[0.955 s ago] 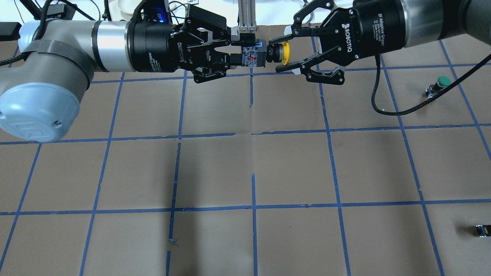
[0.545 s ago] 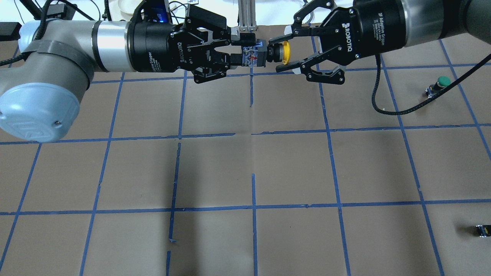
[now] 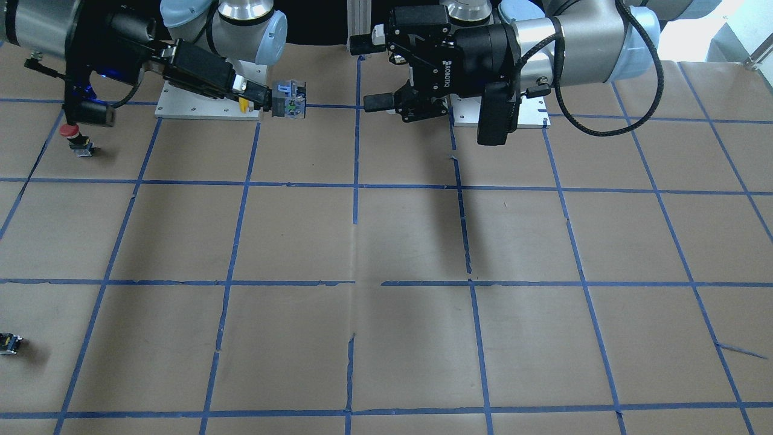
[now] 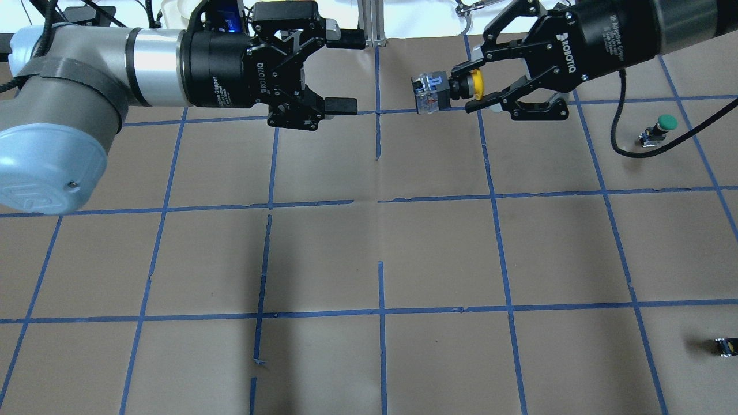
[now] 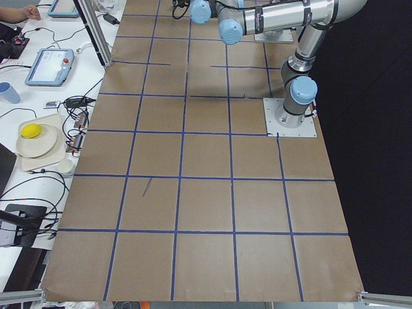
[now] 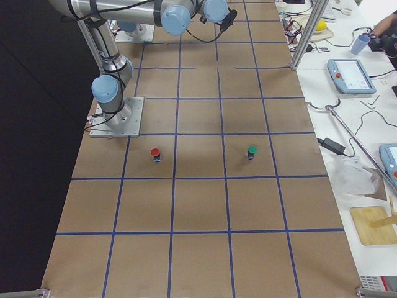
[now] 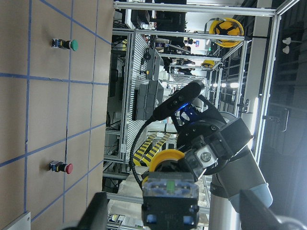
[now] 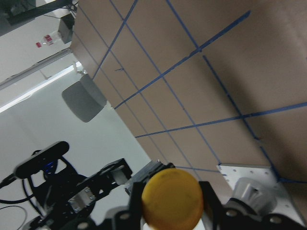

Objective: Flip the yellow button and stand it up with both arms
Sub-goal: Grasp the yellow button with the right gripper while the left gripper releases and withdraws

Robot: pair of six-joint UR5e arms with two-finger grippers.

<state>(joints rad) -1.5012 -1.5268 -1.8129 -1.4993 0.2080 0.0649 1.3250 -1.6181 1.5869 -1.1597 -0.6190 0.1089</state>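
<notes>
The yellow button [image 4: 431, 92] hangs in the air on its side, yellow cap [image 4: 476, 83] toward the right arm and its black-grey body pointing left. My right gripper [image 4: 468, 89] is shut on it at the neck just behind the cap. In the front-facing view it is at the upper left [image 3: 288, 99]. My left gripper [image 4: 343, 72] is open and empty, a hand's width left of the button, jaws spread wide; it is at the upper middle of the front-facing view [image 3: 371, 72]. The left wrist view looks at the button's underside [image 7: 170, 191]. The right wrist view shows the cap [image 8: 172, 199].
A green-capped button [image 4: 663, 127] stands on the table at the far right. A red-capped button [image 3: 72, 136] stands near the right arm's base. Brown paper with a blue tape grid [image 4: 380, 259] covers the table.
My left gripper has opened, let go of the button's body and drawn back to the left. My right gripper has closed on the button and carried it to the right.
</notes>
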